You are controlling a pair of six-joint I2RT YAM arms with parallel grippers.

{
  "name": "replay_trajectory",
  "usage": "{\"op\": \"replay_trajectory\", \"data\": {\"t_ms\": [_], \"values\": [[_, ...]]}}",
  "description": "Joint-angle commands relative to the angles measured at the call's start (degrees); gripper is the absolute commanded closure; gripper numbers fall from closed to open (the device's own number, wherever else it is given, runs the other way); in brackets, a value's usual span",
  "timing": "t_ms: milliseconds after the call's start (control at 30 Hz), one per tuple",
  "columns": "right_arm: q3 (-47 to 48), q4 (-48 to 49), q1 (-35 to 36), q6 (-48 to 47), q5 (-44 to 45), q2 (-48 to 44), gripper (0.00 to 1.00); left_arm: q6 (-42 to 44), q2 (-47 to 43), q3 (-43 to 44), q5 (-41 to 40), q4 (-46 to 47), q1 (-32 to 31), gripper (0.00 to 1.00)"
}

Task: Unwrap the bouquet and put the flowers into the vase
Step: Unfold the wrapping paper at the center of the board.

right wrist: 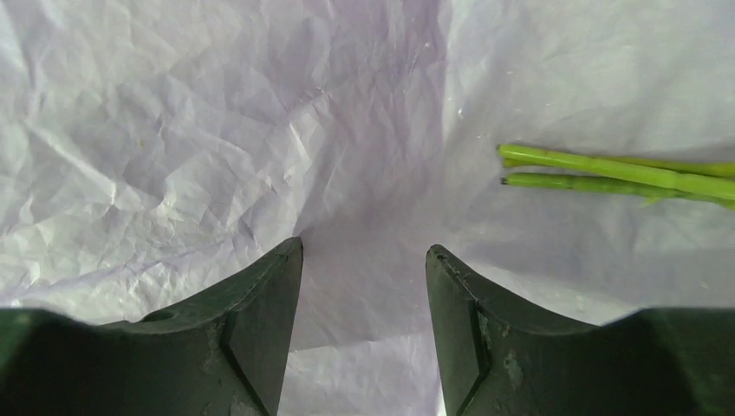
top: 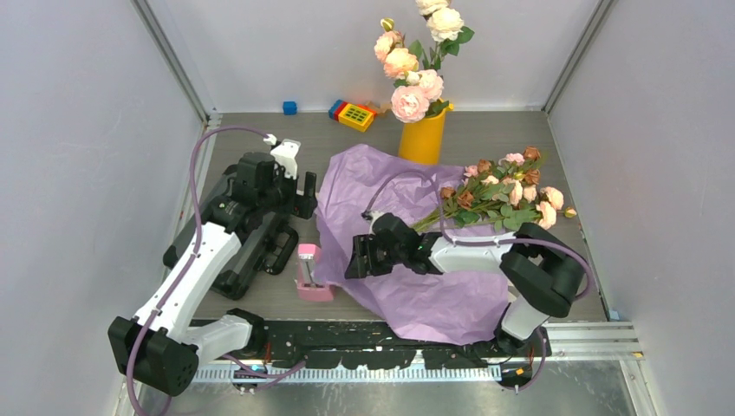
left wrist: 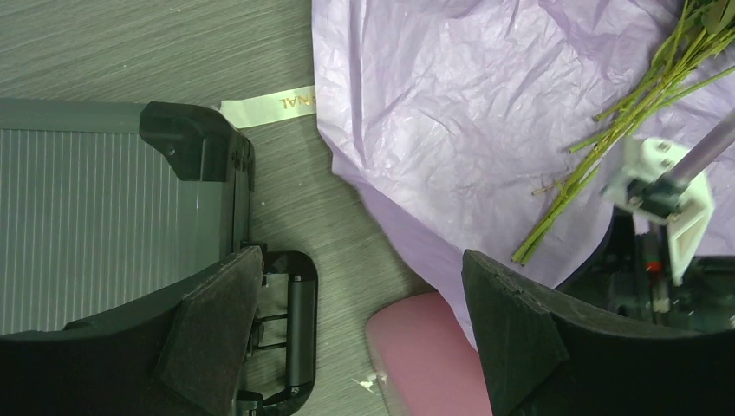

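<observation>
Lilac wrapping paper [top: 407,286]: opened out, crinkled, flat on the bench [top: 494,130].
Flowers [top: 507,192]: small pink, peach and brown roses lying on their side, heads right, stem ends [right wrist: 607,172] on the paper.
Vase [top: 422,139]: yellow-orange, upright behind the paper, holding larger pale roses [top: 414,65].
Right gripper [right wrist: 364,251]: low over the paper, fingers apart, nothing between them, just beside the stem ends.
Left gripper [left wrist: 362,269]: fingers spread wide, empty, above the paper's left edge.
Beige ribbon [left wrist: 269,104]: on the bench beside the paper.
</observation>
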Motion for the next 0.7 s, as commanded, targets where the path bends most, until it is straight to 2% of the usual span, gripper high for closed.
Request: {"op": "replay_trajectory", "data": {"t_ms": [0,333,667], "values": [[3.1,0.8,3.0,-2.4,4.0,2.7,0.41,0.2,-0.9,0.0,0.5,1.8,0.3,0.13],[6.7,1.8,6.6,-2.7,4.6,9.6,0.43,0.0,-0.8,0.0,0.7,1.7,0.3,0.13],[10.2,0.8,7.0,-3.3,6.1,13.3,0.43,0.0,-0.4,0.1,0.8,1.6,0.3,0.13]]}}
